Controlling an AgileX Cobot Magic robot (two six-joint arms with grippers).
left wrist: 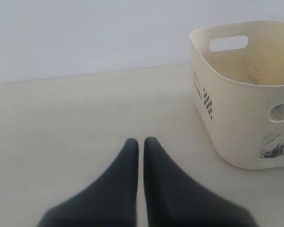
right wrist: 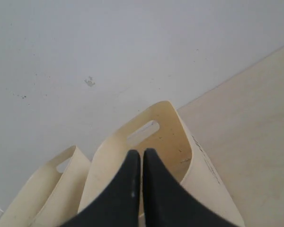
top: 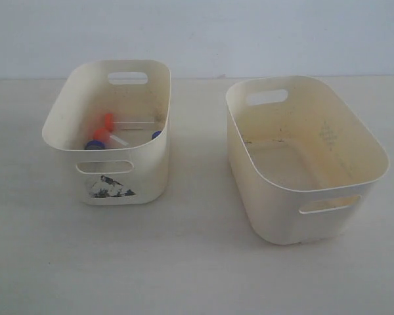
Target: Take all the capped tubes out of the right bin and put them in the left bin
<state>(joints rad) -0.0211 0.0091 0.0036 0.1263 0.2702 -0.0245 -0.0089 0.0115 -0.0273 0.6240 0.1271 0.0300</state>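
Exterior view, and the capped tubes (top: 104, 134) are all down inside the left bin (top: 148, 174), lying in a loose cluster on its floor. Two orange caps (top: 108, 119) sit close together toward the middle. One dark blue cap (top: 92, 145) peeks over the near rim, and a second blue cap (top: 156, 134) is tucked against the right inner wall. That bin stands on the left side of the table (top: 197, 269), close to the far edge where the pale wall (top: 197, 33) begins. The black smudged mark (top: 108, 188) shows under its near handle slot.

Over on the right side of the table sits the right bin (top: 276, 210), plain-walled and a touch nearer the front edge. It is apart from its neighbour, with bare table between them. Its stained floor and inner walls are in plain sight.

Neither arm appears in this wide shot. On the left wrist view, the left end effector (left wrist: 141, 141) is clenched, its dark fingers all but touching and nothing between them. It hangs over bare table with the marked bin off to one side. On the right wrist view, the right end effector (right wrist: 142, 152) is also clenched with nothing in its grip, poised in front of the right bin, with the other bin's edge just beyond.
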